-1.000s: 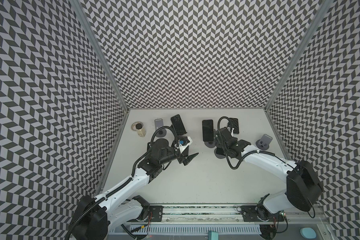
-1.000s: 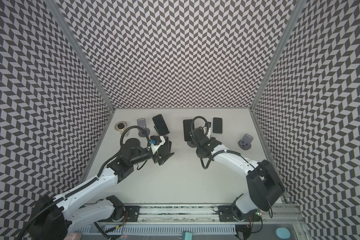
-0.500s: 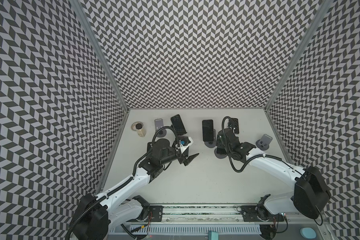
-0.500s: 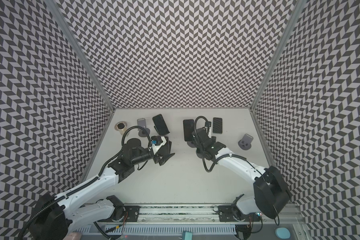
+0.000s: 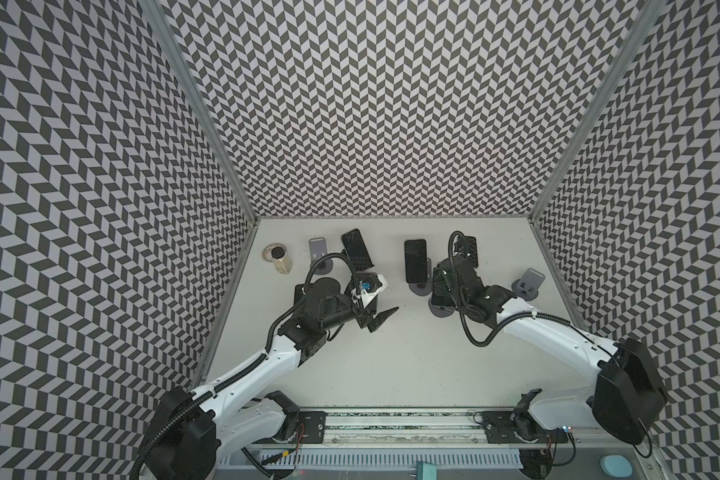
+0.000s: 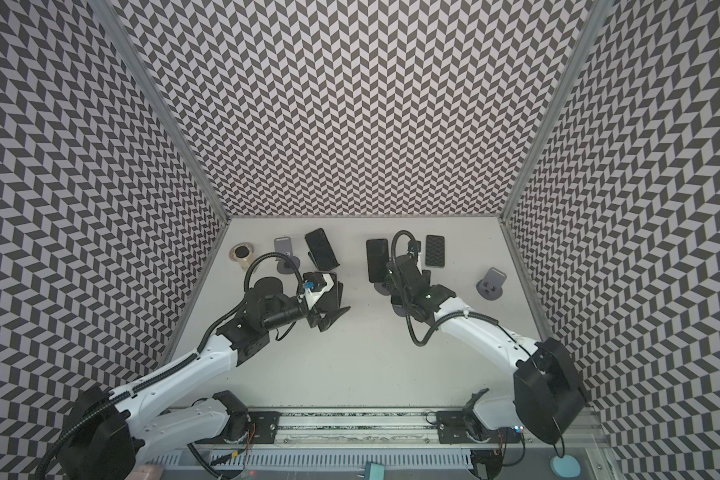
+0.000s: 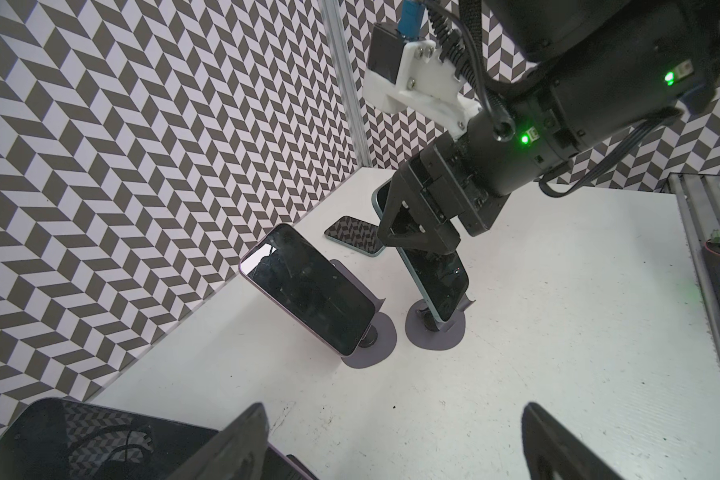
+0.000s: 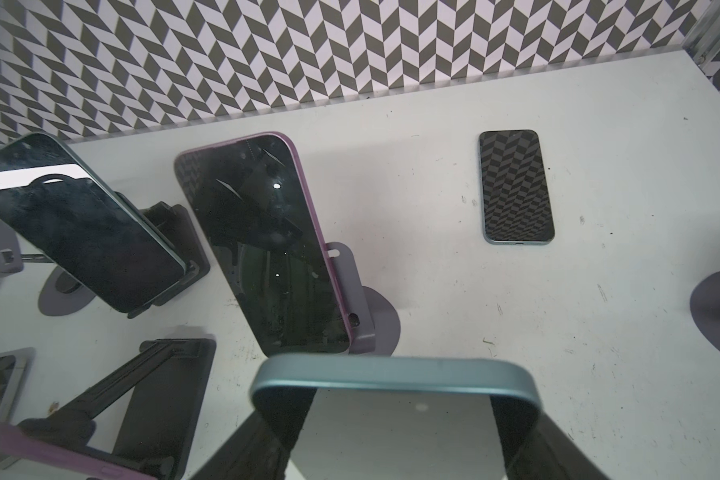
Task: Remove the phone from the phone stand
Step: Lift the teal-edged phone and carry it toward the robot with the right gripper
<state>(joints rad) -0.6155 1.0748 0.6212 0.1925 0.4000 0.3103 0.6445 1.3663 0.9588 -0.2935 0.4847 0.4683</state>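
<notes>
A teal-edged phone (image 7: 441, 286) leans on a grey phone stand (image 7: 433, 332) in the middle of the table. My right gripper (image 7: 412, 237) is shut on the phone's upper part. In the right wrist view the phone's top edge (image 8: 391, 372) spans the gap between the two fingers. In both top views the right gripper (image 5: 443, 286) (image 6: 398, 286) covers most of that phone above the stand's round base (image 5: 440, 312) (image 6: 400, 309). My left gripper (image 5: 381, 322) (image 6: 333, 318) (image 7: 391, 415) hangs open over bare table, holding nothing.
A purple phone (image 5: 415, 261) (image 8: 267, 249) on its own stand is close beside the held one. Another propped phone (image 5: 355, 249) stands back left. A phone (image 6: 435, 250) (image 8: 515, 185) lies flat behind. Empty stands (image 5: 526, 282) (image 5: 319, 249) and a jar (image 5: 279, 257) are there too.
The right arm's elbow and shoulder swung outward to the right, and its wrist shifted slightly right and back over the stand. The left arm has barely moved.
</notes>
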